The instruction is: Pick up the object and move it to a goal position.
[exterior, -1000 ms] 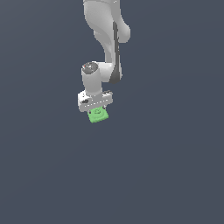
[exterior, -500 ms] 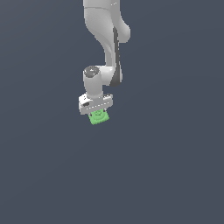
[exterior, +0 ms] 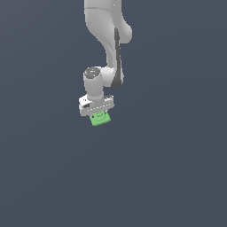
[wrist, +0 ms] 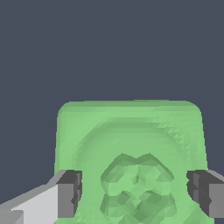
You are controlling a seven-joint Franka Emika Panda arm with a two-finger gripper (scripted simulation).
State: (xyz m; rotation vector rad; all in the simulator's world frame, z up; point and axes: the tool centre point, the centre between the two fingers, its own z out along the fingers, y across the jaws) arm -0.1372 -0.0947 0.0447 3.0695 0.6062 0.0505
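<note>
Green block sits a bit left of centre and just below the middle of the exterior view, tucked right under the white tool and partly hidden by it, so only its lower edge and one rounded corner peek out. White arm comes down from the top centre of the frame, bends at a round joint and ends in the flat crossbar of the tool. Over in the wrist view the block fills the lower middle of the picture, squarish with rounded corners and a lumpy circular mark on its face, and the two dark fingers are pressed up against its opposite sides, so the tool is closed onto the block and gripping it. Everything around is plain dark grey-blue table with no texture, so whether the block is touching it or lifted off I honestly can't tell from this alone. Compared with a second ago, the tool and block have both stayed in about the same place in the exterior frame, and the grip looks the same.
</note>
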